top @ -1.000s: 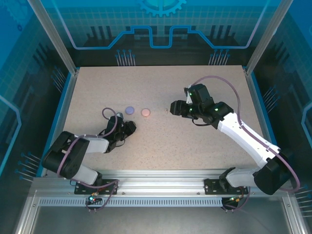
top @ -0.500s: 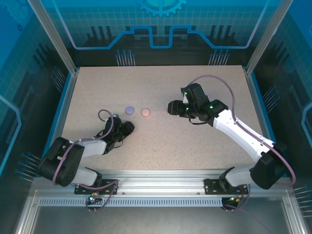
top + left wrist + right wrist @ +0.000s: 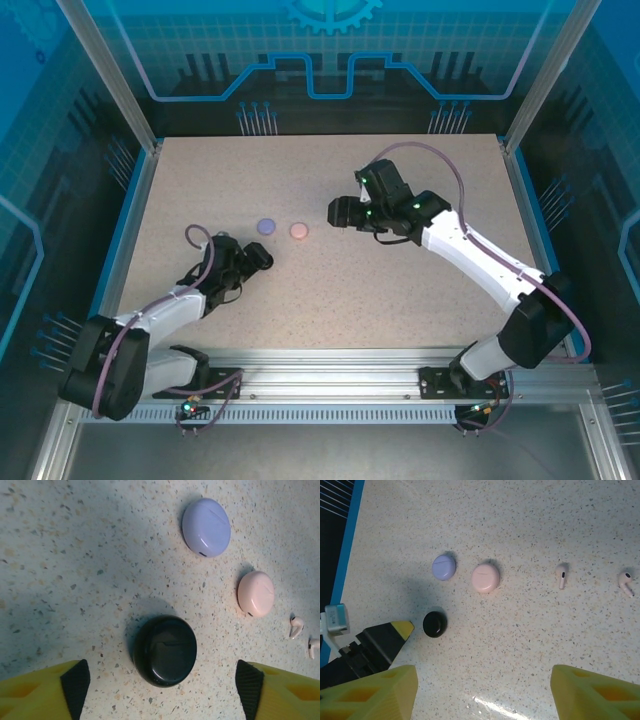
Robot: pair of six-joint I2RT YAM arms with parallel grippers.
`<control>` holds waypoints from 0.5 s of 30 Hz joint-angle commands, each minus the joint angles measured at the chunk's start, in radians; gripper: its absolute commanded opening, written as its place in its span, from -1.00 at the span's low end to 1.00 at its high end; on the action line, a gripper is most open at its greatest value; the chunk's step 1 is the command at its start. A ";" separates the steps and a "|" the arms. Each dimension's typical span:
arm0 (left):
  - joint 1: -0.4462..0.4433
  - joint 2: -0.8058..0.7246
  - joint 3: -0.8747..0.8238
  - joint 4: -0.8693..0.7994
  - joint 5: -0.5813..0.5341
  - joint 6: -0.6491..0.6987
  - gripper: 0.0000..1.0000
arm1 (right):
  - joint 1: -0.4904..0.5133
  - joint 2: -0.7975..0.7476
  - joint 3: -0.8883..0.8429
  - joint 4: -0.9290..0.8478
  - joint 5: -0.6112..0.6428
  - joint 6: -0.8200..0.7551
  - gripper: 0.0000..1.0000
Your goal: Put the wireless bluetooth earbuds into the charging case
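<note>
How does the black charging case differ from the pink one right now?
Colour: the black case is glossy and dark, the pink case pale.
Place: the black case lies just beyond the fingertips of the open left end effector, touching neither; the pink case lies farther beyond them.
Neighbours: the pink case lies nearer the pale pink earbuds than the black case does.
Both are round, shut and lying flat on the table.

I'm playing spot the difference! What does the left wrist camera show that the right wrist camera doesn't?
Extra in the left wrist view: the lid seam on the black case. Extra in the right wrist view: the blue table edge and the yellow fingers of the right end effector. Shared: black case, lavender case, pink case, two pale pink earbuds, the open left end effector.
</note>
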 commanded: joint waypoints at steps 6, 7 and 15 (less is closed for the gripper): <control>0.049 -0.088 0.110 -0.182 -0.010 0.071 0.97 | 0.037 0.153 0.146 -0.073 0.049 0.011 0.51; 0.054 -0.092 0.125 -0.196 -0.010 0.083 0.98 | 0.039 0.183 0.171 -0.088 0.054 0.017 0.54; 0.096 -0.059 0.234 -0.221 -0.001 0.180 0.97 | 0.076 0.489 0.430 -0.240 0.111 0.071 0.61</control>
